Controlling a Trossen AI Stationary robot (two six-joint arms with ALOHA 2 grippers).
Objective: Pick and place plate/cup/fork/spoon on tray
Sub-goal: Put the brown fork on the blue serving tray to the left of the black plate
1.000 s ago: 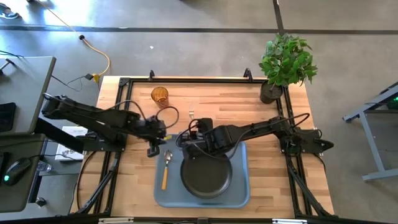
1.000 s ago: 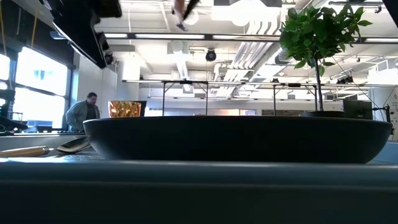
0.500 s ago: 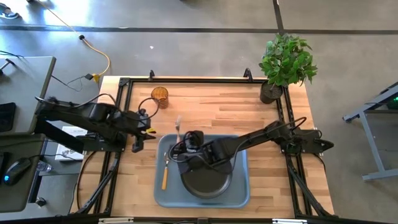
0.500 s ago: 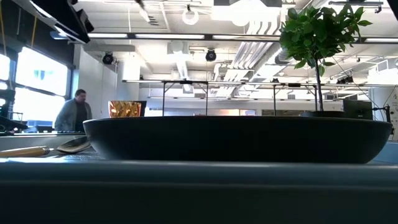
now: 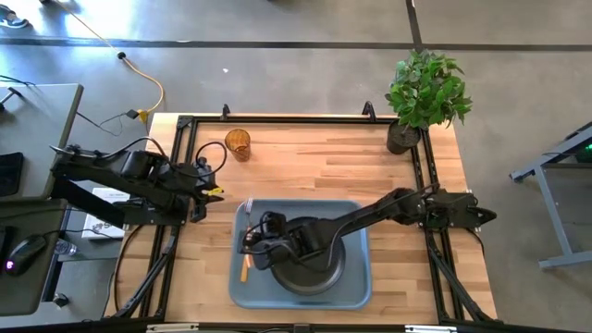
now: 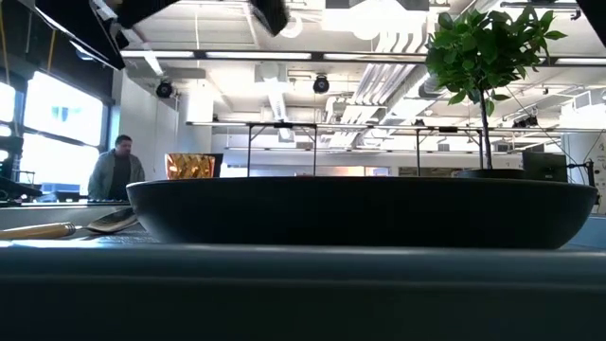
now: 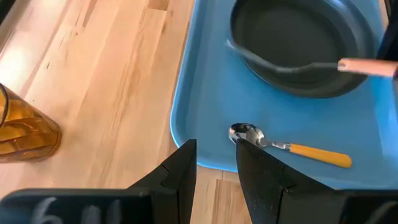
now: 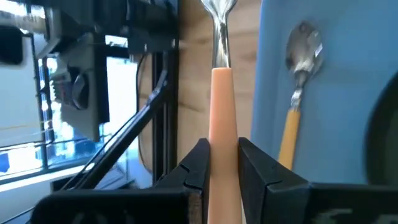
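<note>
Two arms over a wooden table (image 5: 370, 157). Potted plant (image 5: 424, 92) stands at the far right corner; a yellow cable (image 5: 148, 88) lies on the floor beyond the table, and a person (image 6: 114, 170) is visible in the room behind.

Tray (image 5: 356, 287), light blue-grey, sits at the near middle of the table. Plate (image 5: 319, 273), matte black, rests on the tray's right-hand part. Spoon (image 7: 289, 148) lies flat on the tray beside the plate, silver bowl toward the far side, orange handle toward the near edge.

Right gripper (image 5: 252, 242) hangs over the tray's left part, fingers clamped on the fork (image 8: 219, 118) by its pale orange handle, tines pointing away from the wrist.

Left gripper (image 5: 199, 208) is off the tray's left edge, fingers (image 7: 180, 171) a narrow gap apart, holding nothing.

Cup (image 5: 238, 143), amber, stands on bare wood, far left of the tray, well apart from both grippers.
</note>
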